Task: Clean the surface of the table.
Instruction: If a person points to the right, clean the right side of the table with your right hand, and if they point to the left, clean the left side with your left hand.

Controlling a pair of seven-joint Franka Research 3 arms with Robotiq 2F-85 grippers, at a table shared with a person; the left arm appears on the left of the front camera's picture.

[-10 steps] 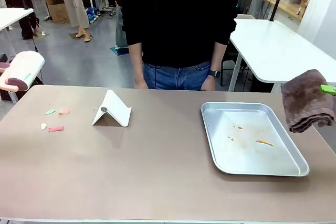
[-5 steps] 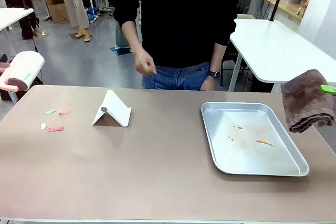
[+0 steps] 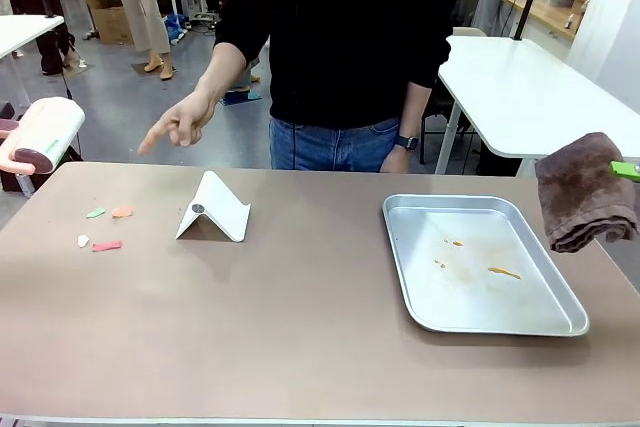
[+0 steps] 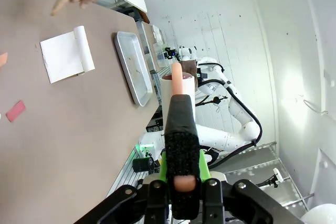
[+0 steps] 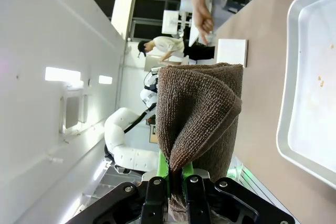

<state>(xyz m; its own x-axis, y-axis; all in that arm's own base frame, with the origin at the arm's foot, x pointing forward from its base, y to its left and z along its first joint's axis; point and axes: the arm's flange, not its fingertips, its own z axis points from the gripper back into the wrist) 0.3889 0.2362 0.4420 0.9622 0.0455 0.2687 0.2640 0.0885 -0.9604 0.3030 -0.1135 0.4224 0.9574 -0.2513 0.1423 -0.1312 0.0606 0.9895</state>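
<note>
The tan-brown table (image 3: 300,327) carries small scraps at its left: green (image 3: 95,213), orange (image 3: 122,212), white (image 3: 83,241) and pink (image 3: 107,245). A lint roller (image 3: 40,134) with a white roll and a pink handle hovers off the table's left end. In the left wrist view my left gripper (image 4: 180,114) is shut on the roller's handle (image 4: 177,77). At the right edge, above the table, hangs a folded brown towel (image 3: 585,192). My right gripper (image 5: 177,174) is shut on the towel (image 5: 202,114). The person's hand (image 3: 175,122) points down toward the scraps.
A white folded card stand (image 3: 213,209) sits left of centre. A silver metal tray (image 3: 400,247) with orange smears lies on the right half. The person stands at the far edge. White-topped tables stand behind, to the right and left.
The person's hand has risen from their side and stretched out to the left, one finger pointing down at the scraps. Both arms, the roller and the towel have stayed put.
</note>
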